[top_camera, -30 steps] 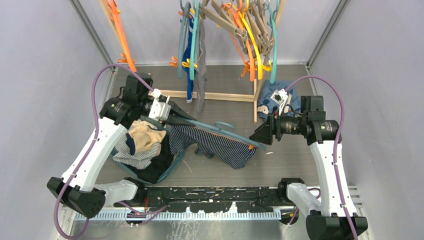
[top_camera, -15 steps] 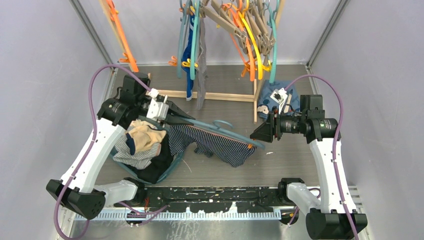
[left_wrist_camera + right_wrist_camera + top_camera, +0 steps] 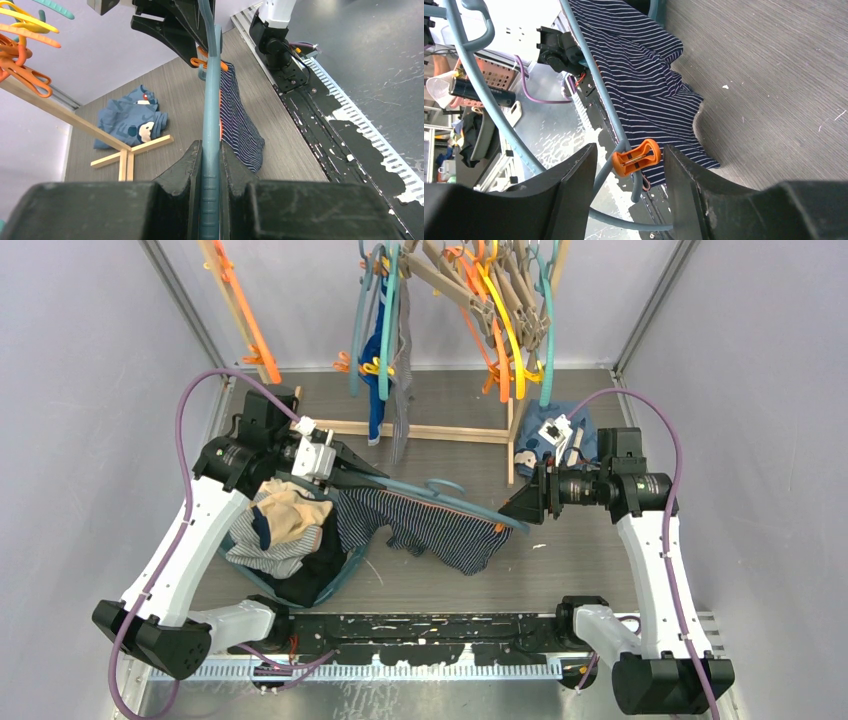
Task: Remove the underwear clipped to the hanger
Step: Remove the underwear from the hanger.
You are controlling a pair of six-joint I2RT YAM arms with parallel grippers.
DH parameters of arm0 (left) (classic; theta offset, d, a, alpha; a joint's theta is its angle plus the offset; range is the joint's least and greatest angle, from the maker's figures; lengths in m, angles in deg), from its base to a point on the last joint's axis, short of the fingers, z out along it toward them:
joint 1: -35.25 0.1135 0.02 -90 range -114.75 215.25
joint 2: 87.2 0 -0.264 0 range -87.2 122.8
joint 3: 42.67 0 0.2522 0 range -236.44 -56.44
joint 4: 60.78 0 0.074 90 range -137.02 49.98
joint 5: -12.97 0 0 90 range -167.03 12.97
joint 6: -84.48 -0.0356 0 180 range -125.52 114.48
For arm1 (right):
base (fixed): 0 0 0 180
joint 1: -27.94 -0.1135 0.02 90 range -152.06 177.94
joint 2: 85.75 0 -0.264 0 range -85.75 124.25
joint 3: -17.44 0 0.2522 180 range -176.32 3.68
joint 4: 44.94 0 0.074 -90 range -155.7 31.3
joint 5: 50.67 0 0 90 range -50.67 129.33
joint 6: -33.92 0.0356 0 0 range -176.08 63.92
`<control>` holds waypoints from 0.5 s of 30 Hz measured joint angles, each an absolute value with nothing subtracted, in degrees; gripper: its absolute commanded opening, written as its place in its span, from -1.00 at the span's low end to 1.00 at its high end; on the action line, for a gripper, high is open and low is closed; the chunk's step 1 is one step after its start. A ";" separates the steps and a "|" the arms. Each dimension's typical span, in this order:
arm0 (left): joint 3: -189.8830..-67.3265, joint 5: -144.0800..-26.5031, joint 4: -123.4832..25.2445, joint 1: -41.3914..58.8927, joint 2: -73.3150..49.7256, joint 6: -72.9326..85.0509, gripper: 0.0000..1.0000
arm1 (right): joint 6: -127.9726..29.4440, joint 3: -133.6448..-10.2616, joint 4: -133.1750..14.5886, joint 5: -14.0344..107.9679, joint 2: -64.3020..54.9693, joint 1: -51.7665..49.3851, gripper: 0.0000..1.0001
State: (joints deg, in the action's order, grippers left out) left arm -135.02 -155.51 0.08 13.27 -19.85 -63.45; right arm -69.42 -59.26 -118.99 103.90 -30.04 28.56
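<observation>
The navy pinstriped underwear (image 3: 430,525) still hangs from the teal hanger (image 3: 420,490), strung between your two tools, with its loose lower edge dangling above the table (image 3: 600,550). It looks clipped at the end nearest your right tool.

Not much has changed in the last second. Your right tool (image 3: 629,150) has crept a touch closer to the hanger tip, and the hanger end has barely moved. The orange clip (image 3: 636,157) now sits right between that tool's fingers, which stand apart — one pad looks almost on the clip, the other has a gap. I'd say you're lined up to squeeze the clip, but nothing's released yet.

Your left tool (image 3: 210,155) is clamped tight on the hanger bar at the other end, so you've got a steady anchor.

Just under the left tool sits the basket (image 3: 345,565) with the pile of other garments (image 3: 280,530) — that's where this one probably goes once it's free.
</observation>
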 measured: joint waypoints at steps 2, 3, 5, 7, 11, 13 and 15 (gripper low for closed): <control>-135.02 -155.53 0.12 13.32 -19.85 -63.47 -1.00 | -69.29 -59.04 -118.86 103.90 -29.80 28.56 0.06; -135.02 -155.51 0.14 13.32 -19.85 -63.47 -1.00 | -69.27 -58.99 -118.79 103.92 -29.70 28.56 0.03; -135.02 -155.51 0.18 13.40 -19.85 -63.63 -1.00 | -69.27 -58.97 -118.75 103.99 -29.50 28.56 -0.05; -135.02 -155.53 0.21 13.54 -19.85 -63.69 -1.00 | -69.29 -58.97 -118.73 104.06 -29.48 28.56 -0.14; -135.02 -155.70 0.21 13.69 -19.85 -63.74 -1.00 | -69.60 -58.97 -118.71 104.38 -29.48 28.60 -0.32; -135.02 -155.75 0.18 13.69 -19.85 -63.76 -1.00 | -69.66 -58.97 -118.71 104.43 -29.50 28.60 -0.40; -135.00 -155.77 0.14 13.69 -19.85 -63.78 -1.00 | -69.75 -58.97 -118.71 104.40 -29.50 28.60 -0.51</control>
State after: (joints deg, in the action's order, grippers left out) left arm -135.00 -155.77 0.14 13.69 -19.85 -63.78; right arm -69.75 -58.97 -118.71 104.40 -29.50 28.60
